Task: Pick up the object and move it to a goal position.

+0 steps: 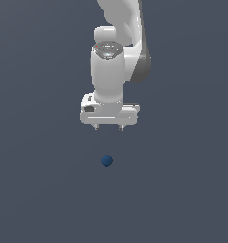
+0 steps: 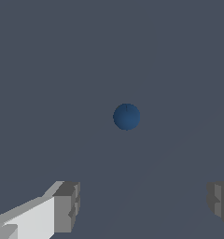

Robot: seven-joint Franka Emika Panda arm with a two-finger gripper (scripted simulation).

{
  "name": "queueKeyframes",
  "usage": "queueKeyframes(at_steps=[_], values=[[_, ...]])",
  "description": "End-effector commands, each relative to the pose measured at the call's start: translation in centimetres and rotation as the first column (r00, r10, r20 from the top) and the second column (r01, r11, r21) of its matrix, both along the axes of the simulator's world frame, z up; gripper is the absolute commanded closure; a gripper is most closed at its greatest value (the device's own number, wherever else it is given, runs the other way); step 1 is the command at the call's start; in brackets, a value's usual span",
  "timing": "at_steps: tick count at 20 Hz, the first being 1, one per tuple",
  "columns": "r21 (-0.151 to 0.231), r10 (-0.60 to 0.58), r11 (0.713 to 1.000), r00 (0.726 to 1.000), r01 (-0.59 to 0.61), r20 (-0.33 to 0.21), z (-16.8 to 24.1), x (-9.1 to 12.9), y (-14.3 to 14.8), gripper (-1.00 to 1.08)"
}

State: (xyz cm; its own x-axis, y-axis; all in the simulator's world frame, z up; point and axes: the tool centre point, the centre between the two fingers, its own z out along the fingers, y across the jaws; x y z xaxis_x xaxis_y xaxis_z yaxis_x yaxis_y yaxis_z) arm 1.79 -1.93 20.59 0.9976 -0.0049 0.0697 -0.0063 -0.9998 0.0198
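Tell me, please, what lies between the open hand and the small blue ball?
Nothing: in both views the stretch between the hand and the blue ball is bare grey surface, its fingers spread apart with nothing between them.

Pretty clearly a bare simulator scene, not a real room: flat, featureless slate-grey ground point(image 1: 35, 190) everywhere, with a smooth, render-clean white robot arm point(image 1: 109, 71) over it.
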Motion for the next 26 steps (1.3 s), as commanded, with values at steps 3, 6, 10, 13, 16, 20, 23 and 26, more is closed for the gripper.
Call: queueKeyframes(at_steps=[3,6,10,13,16,20,23,26], values=[[0.001,0.003,1.000,1.000,-0.003,0.002,0.0,0.0,0.3,-0.92],[0.005,0.020,1.000,1.000,-0.020,0.010,0.3,0.2,1.9,-0.92],[0.011,0.038,0.999,0.999,-0.039,0.022,0.7,0.3,3.8,-0.92],[0.011,0.038,0.999,0.999,-0.038,0.022,0.7,0.3,3.8,-0.92],[0.010,0.042,0.999,0.999,-0.042,0.019,0.4,0.5,3.6,-0.92],[0.008,0.060,0.998,0.998,-0.060,0.013,-0.4,1.1,3.3,-0.92],[0.007,0.080,0.997,0.997,-0.080,0.004,-1.5,1.8,2.9,-0.92],[0.006,0.106,0.994,0.994,-0.106,-0.007,-2.9,2.6,2.3,-0.92]])
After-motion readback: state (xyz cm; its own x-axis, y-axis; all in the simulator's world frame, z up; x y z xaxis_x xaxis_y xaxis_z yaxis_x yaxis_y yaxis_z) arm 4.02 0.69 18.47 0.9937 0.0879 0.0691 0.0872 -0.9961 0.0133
